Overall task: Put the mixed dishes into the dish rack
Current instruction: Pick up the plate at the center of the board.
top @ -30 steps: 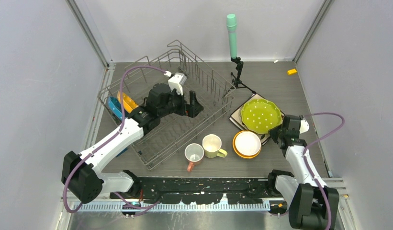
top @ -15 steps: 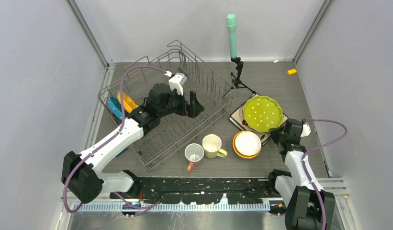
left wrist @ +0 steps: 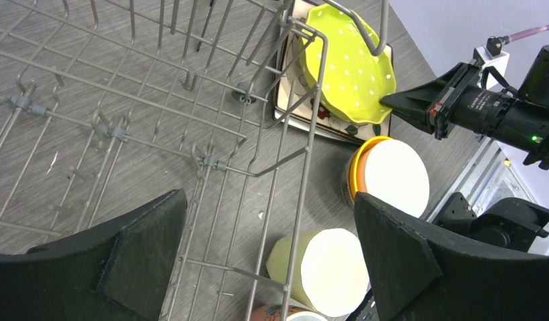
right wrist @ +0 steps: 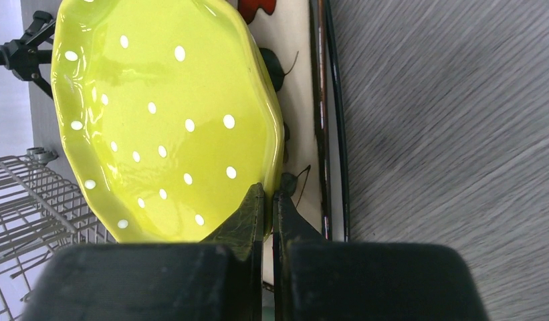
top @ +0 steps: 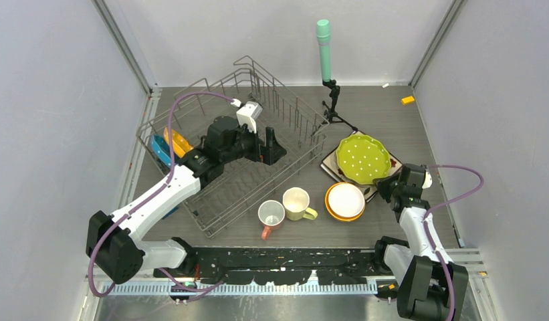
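Green plate [top: 362, 158]: tilted steeper than earlier; rim pinched by right end effector [right wrist: 268, 195]; left end effector [left wrist: 268, 198] spread; grey bench [top: 418, 127], pale walls [top: 258, 33].

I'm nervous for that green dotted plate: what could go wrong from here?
The right fingers pinch only the rim of the glossy, tilted yellow-green plate; it might slip and drop onto the white square plate beneath. The left arm hangs over the dish rack, so carrying the plate there risks a bump.

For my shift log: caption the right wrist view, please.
Right gripper pinches the rim of the dotted yellow-green plate, tilted above the white square plate, dish rack at left.
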Controlling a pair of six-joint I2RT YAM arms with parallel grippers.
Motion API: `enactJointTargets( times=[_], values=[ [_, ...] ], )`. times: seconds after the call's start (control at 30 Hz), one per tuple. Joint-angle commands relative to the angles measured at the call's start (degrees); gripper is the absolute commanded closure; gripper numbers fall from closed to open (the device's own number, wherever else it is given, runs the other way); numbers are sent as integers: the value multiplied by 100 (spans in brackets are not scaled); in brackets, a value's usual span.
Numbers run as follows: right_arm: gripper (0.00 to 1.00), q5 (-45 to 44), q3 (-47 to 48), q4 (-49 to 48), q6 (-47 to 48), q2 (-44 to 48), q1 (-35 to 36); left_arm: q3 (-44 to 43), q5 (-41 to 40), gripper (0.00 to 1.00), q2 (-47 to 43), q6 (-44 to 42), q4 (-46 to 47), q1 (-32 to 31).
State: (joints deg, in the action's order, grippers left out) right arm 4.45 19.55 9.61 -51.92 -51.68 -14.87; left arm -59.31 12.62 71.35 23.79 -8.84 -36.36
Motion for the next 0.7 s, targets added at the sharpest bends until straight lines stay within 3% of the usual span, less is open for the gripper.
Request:
enactJointTargets(
  times=[0.0,0.67],
  values=[
    [100,535,571,-854,-134,208,-52,-4,71,2,-70,7,451,-4],
    [100,793,886,-431,-475,1086,-78,-242,352,2,59,148,232,-3]
  ],
)
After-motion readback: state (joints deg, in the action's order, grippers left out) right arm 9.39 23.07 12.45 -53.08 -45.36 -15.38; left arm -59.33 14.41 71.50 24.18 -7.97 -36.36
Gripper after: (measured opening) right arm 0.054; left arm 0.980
